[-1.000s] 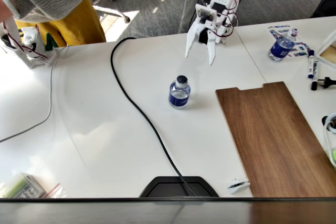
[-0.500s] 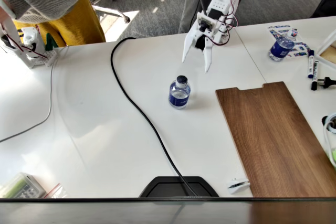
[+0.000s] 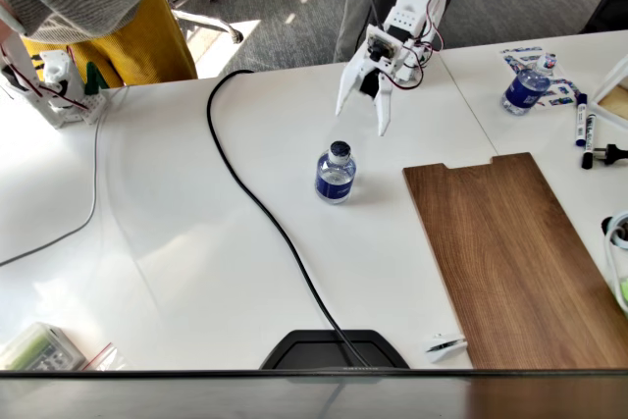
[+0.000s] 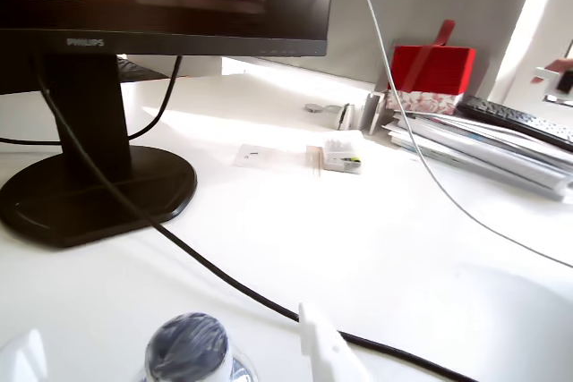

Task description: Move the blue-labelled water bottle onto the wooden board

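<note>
The gripper [image 3: 362, 113] hangs with its fingers spread, above and behind the blue-labelled water bottle [image 3: 336, 174], with free air between them. Around the bottle the white table [image 3: 177, 242] is bare on all sides. A black cable [image 3: 257, 205] crosses the table to the left of the bottle, near but not touching it. Between the bottle and the wooden board [image 3: 510, 252] nothing stands. The board's surface is free. A second bottle [image 3: 527, 87] and some pens [image 3: 585, 129] lie well apart behind the board.
</note>
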Controlling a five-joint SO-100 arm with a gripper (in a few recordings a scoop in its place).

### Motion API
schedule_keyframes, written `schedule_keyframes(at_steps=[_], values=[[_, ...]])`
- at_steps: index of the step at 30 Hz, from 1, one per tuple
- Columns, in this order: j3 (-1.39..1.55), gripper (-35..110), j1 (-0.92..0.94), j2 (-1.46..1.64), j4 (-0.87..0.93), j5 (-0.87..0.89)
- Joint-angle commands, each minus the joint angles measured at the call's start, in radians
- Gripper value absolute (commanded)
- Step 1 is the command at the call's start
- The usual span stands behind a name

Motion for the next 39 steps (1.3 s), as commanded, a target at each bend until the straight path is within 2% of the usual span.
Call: schedule_keyframes(at_steps=[1, 23, 39], values=[[0.017, 36, 0.023, 0.015, -0.037, 0.023], [0.046, 36, 0.043, -0.083, -0.179, 0.072], [-0.169, 36, 0.029, -0.29, -0.181, 0.066]])
